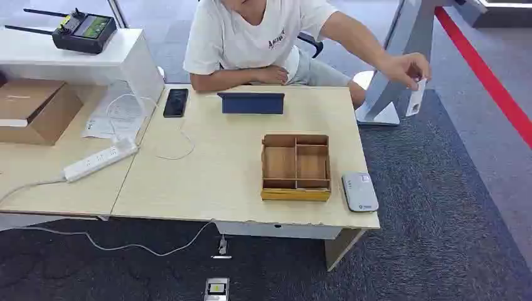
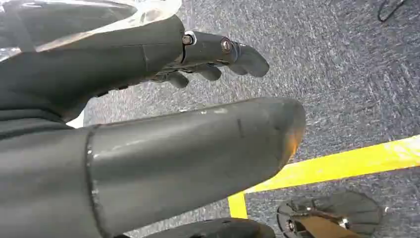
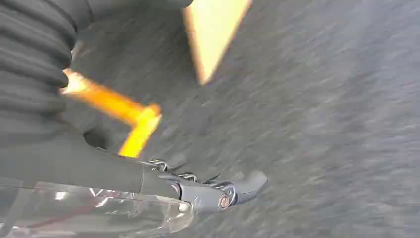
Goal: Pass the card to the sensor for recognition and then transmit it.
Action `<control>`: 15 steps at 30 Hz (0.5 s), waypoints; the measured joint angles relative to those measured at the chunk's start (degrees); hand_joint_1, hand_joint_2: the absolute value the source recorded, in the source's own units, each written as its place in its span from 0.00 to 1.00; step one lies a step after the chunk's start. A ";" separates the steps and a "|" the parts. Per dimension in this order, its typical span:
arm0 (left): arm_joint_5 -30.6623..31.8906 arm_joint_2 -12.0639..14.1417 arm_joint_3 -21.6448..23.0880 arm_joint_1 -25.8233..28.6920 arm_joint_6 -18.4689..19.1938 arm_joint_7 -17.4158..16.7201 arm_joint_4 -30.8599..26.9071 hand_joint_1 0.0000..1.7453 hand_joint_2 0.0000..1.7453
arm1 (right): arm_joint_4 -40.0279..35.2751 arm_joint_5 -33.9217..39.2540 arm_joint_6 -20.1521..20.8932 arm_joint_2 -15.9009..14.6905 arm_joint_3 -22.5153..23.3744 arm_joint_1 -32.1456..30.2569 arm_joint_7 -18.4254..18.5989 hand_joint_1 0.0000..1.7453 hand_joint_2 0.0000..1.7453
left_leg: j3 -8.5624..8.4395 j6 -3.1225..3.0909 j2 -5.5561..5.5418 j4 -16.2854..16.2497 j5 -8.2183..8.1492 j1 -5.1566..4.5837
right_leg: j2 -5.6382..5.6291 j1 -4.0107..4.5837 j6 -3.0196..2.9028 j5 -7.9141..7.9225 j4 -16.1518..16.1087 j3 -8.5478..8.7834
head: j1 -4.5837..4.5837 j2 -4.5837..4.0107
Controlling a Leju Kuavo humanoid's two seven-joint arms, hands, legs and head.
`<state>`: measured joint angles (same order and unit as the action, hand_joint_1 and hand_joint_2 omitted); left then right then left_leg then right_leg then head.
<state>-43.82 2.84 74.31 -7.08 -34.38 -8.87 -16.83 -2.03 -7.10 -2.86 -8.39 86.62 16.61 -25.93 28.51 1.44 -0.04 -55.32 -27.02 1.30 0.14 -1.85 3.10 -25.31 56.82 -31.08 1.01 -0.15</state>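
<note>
I see bare light-wood tabletop (image 1: pixel 207 169) between the white power strip (image 1: pixel 100 160) and the open wooden compartment tray (image 1: pixel 296 167). The grey card sensor (image 1: pixel 359 191) lies just beside the tray at the table's right edge. A seated person's arm (image 1: pixel 367 45) reaches out past the far right corner.

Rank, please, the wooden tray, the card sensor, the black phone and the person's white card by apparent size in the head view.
1. wooden tray
2. card sensor
3. black phone, farther from the camera, so its rank against the sensor is unsure
4. white card
</note>
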 joint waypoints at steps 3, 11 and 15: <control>-0.80 -0.02 -0.02 -0.08 -0.68 0.46 0.00 0.00 0.00 | -10.48 11.30 -1.16 2.65 -1.05 0.68 7.03 0.00 1.00 | -0.14 0.00 0.00 -0.04 0.00 -0.01 | 0.01 0.00 0.00 -0.01 -0.01 -0.01 | -0.02 -0.02; -1.20 -0.04 -0.02 -0.38 -1.70 0.74 0.07 0.00 0.00 | -59.00 27.38 -35.83 5.75 -34.97 -11.90 -1.02 0.00 1.00 | 0.22 -0.06 1.18 0.14 -0.30 -0.20 | -1.05 -0.26 0.00 0.05 0.13 0.10 | 0.04 0.00; -0.09 -0.20 -0.02 -1.03 -1.64 1.49 0.07 0.00 0.00 | -82.36 6.61 -36.33 9.83 -50.94 -15.45 -1.26 0.00 1.00 | 0.14 -0.17 0.51 0.12 -0.10 -0.17 | -0.33 -0.20 0.03 -0.07 0.08 0.36 | -0.04 0.00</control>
<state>-43.91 2.64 74.29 -8.11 -36.02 -7.39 -16.76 -84.39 -0.49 -39.19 1.44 35.68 1.16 -27.19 28.65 1.27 0.47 -55.21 -27.12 1.13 -0.19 -2.05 3.13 -25.39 56.89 -30.72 0.96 -0.15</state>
